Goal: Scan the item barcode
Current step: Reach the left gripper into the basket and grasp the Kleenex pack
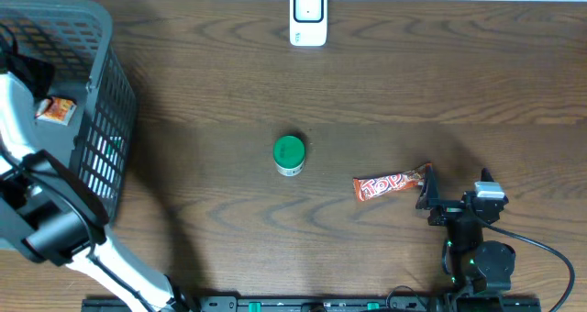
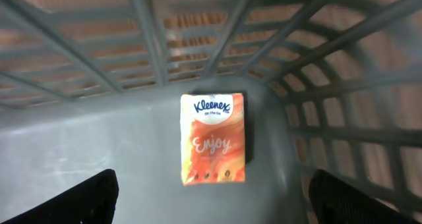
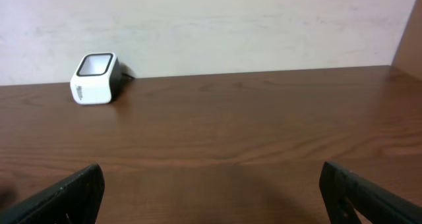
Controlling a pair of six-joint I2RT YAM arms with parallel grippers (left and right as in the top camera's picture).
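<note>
Left hand (image 2: pixel 212 204) hangs inside the grey basket (image 1: pixel 115 110), fingers (image 2: pixel 72 197) wide apart and holding nothing. The tissue pack (image 2: pixel 212 140) lies flat on the basket floor beneath the hand, printed face up and untouched. No barcode is visible on that face. The basket stands at the 9 to 10 o'clock side of the counter (image 1: pixel 413 92). The barcode scanner (image 1: pixel 308 16) sits upright at the 12 o'clock edge, well apart from the basket. A green-lidded jar (image 1: pixel 289 154) stands near the counter's centre. A candy bar (image 1: pixel 390 185) lies between 3 and 4 o'clock of the jar. Right hand (image 1: pixel 429 205) sits raised at 4 o'clock, fingers spread wide and empty. One fingertip is well above the bar's end, not touching it.
</note>
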